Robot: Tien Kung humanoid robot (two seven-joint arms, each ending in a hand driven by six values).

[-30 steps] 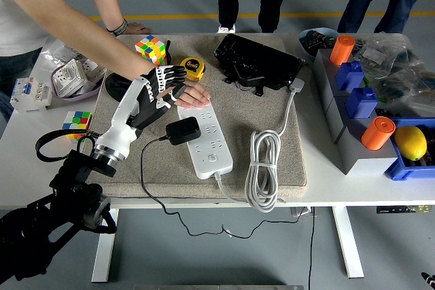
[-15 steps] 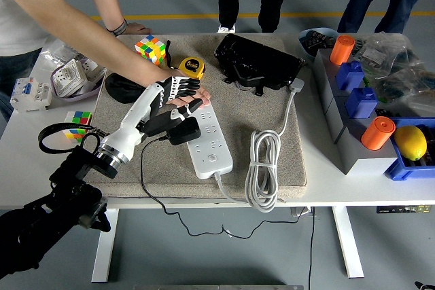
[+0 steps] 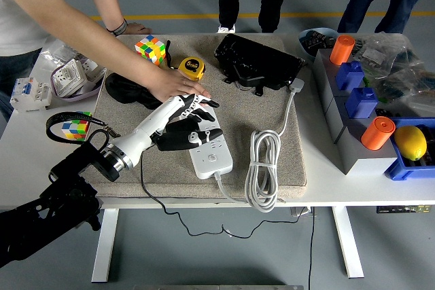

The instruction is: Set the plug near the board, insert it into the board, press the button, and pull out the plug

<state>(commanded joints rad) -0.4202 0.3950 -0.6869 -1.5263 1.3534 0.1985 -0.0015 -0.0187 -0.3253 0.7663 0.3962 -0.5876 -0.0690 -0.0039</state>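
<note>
One plug [image 3: 178, 138], one board [image 3: 206, 142]

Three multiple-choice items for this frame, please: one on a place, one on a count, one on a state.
1. Where does the tape measure lie?
A. beside the cube
B. in the blue bin
C. on the floor

2. How many orange cylinders stand at the right?
A. one
B. two
C. four

3. What is the left hand doing?
A. resting off the table
B. reaching over the power strip at the plug
C. holding a lemon

A: yellow case just right of the cube.
B: one far, one near.
B: fingers over the strip, plug beneath.
</note>
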